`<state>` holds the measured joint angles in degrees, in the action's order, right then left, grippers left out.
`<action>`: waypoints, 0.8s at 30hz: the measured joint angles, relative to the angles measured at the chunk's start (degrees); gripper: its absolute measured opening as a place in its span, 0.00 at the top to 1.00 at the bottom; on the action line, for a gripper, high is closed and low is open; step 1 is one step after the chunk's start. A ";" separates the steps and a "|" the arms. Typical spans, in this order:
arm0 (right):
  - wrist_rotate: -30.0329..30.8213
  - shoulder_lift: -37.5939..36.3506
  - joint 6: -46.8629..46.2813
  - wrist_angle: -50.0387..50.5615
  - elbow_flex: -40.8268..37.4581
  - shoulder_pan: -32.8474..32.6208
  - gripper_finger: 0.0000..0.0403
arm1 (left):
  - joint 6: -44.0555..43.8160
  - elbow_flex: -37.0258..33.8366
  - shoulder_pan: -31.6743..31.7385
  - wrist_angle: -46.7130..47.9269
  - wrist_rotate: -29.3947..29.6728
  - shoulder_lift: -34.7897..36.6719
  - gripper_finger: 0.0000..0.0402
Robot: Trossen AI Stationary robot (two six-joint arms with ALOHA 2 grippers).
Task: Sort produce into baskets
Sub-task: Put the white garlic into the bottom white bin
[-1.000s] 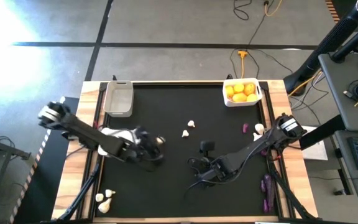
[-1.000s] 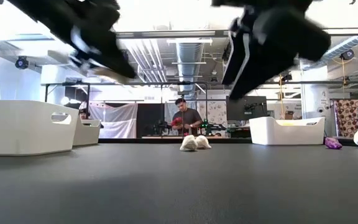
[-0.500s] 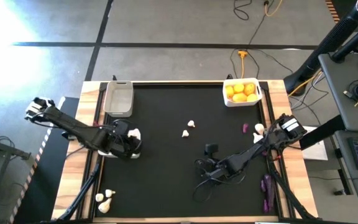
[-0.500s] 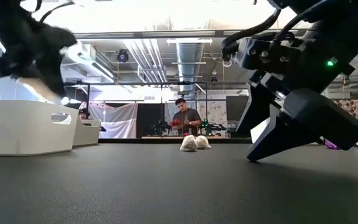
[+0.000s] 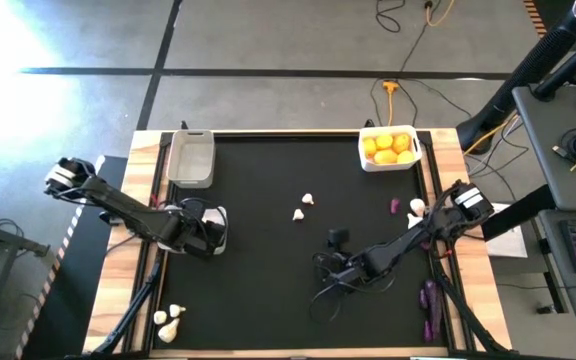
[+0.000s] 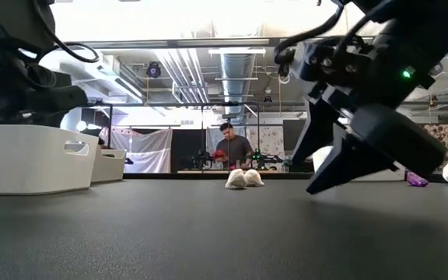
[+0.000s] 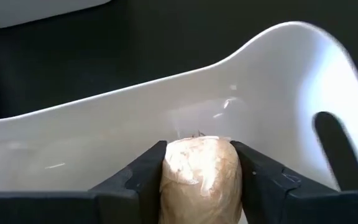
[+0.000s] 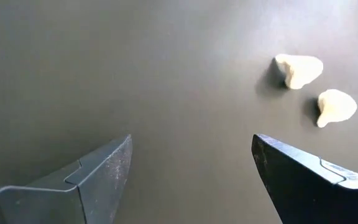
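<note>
My left gripper (image 5: pixel 208 230) is shut on a whitish garlic-like bulb (image 7: pixel 199 171) and stands over the white basket (image 5: pixel 220 217) at the mat's left; the basket's inner wall (image 7: pixel 260 81) fills the left wrist view. My right gripper (image 5: pixel 335 238) is open and empty, low over the bare mat near its middle (image 8: pixel 191 180). Two garlic bulbs (image 5: pixel 308 200) (image 5: pixel 298 213) lie on the mat beyond it and also show in the right wrist view (image 8: pixel 297 70) (image 8: pixel 335 106). My left gripper pinches the bulb's two opposite sides (image 7: pixel 174 177) between its two fingers (image 7: pixel 143 177). The bulb's rounded end sticks out past the fingertips, over the inside of the white basket. Whether it touches the basket's floor, I cannot tell.
A white basket with yellow and orange citrus (image 5: pixel 388 148) stands at the far right, and a greyish bin (image 5: pixel 190 158) at the far left. Purple pieces (image 5: pixel 395 206) (image 5: pixel 428 300) and a garlic bulb (image 5: pixel 417 208) lie at the right edge. More bulbs (image 5: pixel 168 320) lie at the near left corner.
My left gripper has gone toward the table's left edge with the bulb and now stands over the white basket. My right gripper has come down toward the mat, staying open.
</note>
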<state>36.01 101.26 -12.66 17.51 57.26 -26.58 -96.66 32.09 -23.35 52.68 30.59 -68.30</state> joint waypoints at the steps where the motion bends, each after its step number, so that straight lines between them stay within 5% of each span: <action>1: 0.01 -0.03 -0.02 -0.36 0.23 0.08 0.19 | 0.00 -0.08 0.00 0.06 0.00 -0.15 0.60; 24: 0.19 -1.87 2.59 -1.62 0.58 0.30 0.19 | 1.63 2.13 0.00 4.75 1.64 -5.52 0.54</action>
<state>36.20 99.39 -10.07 15.89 57.84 -26.28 -95.04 34.23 -23.35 57.43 32.23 -73.82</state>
